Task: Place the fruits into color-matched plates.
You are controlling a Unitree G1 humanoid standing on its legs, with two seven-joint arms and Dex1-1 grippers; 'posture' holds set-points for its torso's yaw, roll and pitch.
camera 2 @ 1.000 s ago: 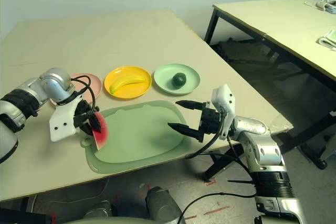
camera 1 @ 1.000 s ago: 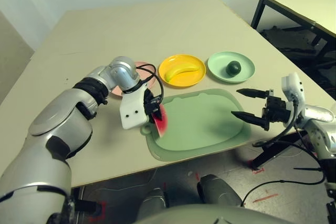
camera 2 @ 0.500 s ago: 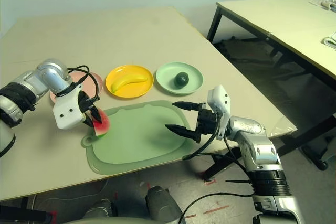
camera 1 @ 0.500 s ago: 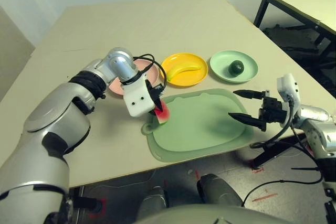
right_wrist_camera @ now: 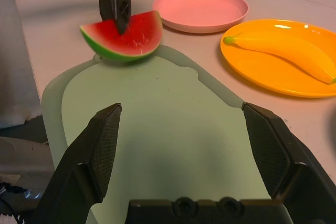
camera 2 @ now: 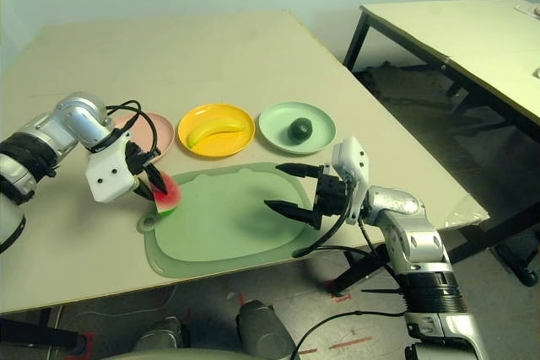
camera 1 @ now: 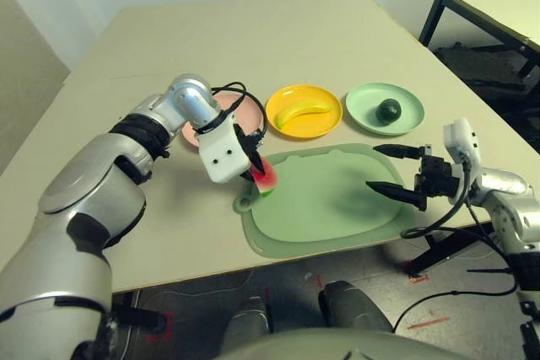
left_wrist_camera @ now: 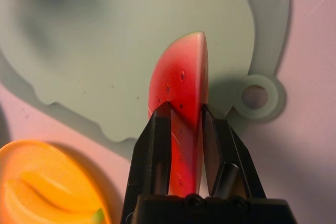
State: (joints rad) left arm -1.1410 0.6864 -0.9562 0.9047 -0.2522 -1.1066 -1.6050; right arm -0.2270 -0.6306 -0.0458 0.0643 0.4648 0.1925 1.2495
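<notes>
The left hand [left_wrist_camera: 182, 116] clamps the watermelon [left_wrist_camera: 181, 98] over the mat's [camera 1: 337, 208] loop corner; the pink plate [right_wrist_camera: 203, 9] lies just beyond it; lift clear of the rim before letting go; the right hand [camera 1: 388, 170] hangs unclenched, empty.

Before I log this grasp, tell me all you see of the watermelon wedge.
The watermelon wedge is a small toy slice: red flesh with dark seed dimples, pale band, green rind, plastic-looking. The left gripper is shut on its flat faces, holding it rind down over the loop-handle corner of the pale green mat, near the empty pink plate.
</notes>
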